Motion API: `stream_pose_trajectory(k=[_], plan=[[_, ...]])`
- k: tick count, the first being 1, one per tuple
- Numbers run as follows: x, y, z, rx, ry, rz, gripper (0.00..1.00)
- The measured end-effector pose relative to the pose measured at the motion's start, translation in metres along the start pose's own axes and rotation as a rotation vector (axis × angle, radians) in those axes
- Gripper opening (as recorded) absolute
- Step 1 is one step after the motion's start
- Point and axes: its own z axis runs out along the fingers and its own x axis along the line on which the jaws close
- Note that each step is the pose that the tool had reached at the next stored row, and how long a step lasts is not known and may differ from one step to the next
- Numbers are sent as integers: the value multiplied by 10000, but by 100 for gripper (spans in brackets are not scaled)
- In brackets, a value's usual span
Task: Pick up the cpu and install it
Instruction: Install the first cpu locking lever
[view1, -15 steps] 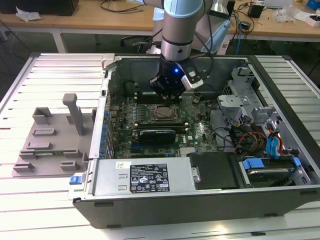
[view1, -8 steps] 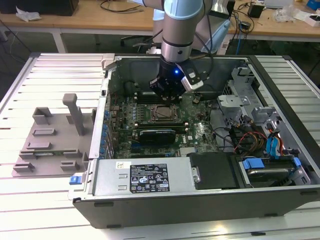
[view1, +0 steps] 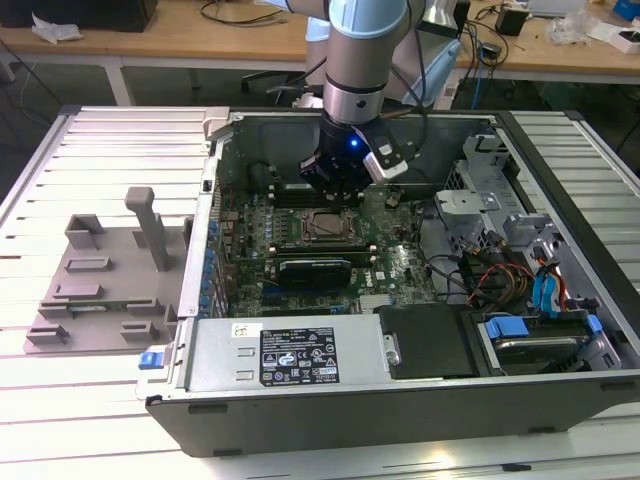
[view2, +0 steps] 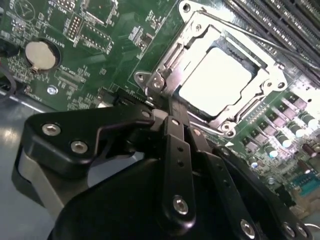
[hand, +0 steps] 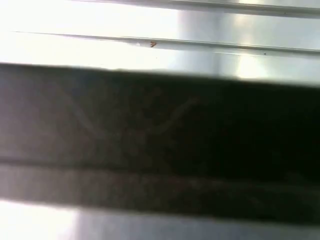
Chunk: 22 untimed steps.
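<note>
Where desks line wall: slatted table (view1: 110, 150).

the arm (view1: 366, 45) is a thick cylinder, pale blue at its upper joint cap and silver-grey below, ringed by a darker band. beneath it sits a black wrist block with a small blue light, and a white-and-black box is fixed to its side. dark cables trail from the arm's upper part. the gripper (view2: 172, 112) is matte black, built of flat linkage bars and a rounded housing, joined with shiny silver screws.
</note>
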Motion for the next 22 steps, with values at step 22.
stream_pose_trajectory(k=[22], plan=[[69,4,-8,-335,10,-1,11]])
